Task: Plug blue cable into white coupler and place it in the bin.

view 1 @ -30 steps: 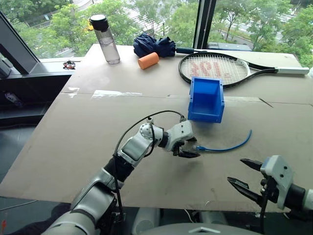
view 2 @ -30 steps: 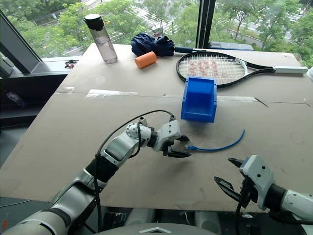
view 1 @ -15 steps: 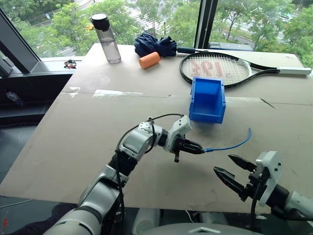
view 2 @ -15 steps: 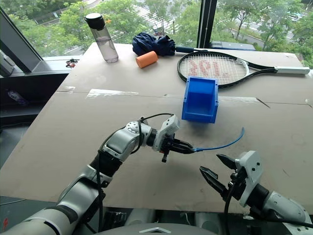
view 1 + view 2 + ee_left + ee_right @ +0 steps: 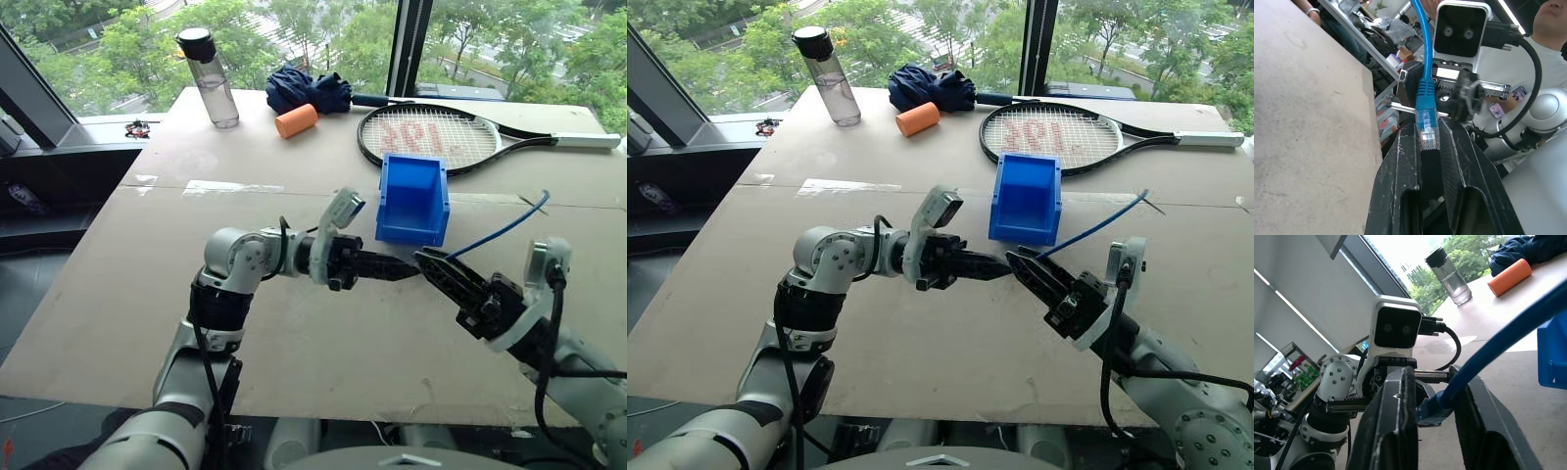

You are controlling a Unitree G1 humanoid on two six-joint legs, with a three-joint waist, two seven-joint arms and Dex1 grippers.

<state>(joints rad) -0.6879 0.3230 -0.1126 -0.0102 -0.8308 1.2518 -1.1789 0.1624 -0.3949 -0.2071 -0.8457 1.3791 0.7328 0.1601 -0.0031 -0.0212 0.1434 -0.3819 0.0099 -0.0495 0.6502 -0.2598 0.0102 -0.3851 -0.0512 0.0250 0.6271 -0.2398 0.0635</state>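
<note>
The blue cable [image 5: 495, 233] is lifted off the worktop [image 5: 147, 284], its plug end pinched where the 2 end effectors meet, just near of the bin [image 5: 414, 199]. The left end effector [image 5: 400, 267] is clamped shut on the clear plug [image 5: 1429, 133], which sits between its 2 fingers in the left wrist view. The right end effector [image 5: 432, 265] has its fingers drawn in around the blue boot [image 5: 1436, 406] just behind the plug, though the right wrist view leaves contact with the cable uncertain. The rest of the cable rises to the right, its free end [image 5: 544, 196] in the air above the worktop.

The bin stands open-topped and unobstructed, just far of the 2 end effectors. No white coupler can be made out.

Farther back lie 1 tennis racket [image 5: 431, 136], its handle ending just inside the right edge, 1 orange foam cylinder [image 5: 297, 120], 1 dark-blue cloth bundle [image 5: 308, 91] and 1 clear water bottle [image 5: 209, 77] with a black cap. A small dark object [image 5: 137, 128] on the ledge at the far left is too small to identify. A person's torso [image 5: 1528, 58] shows behind the robot in the left wrist view.
</note>
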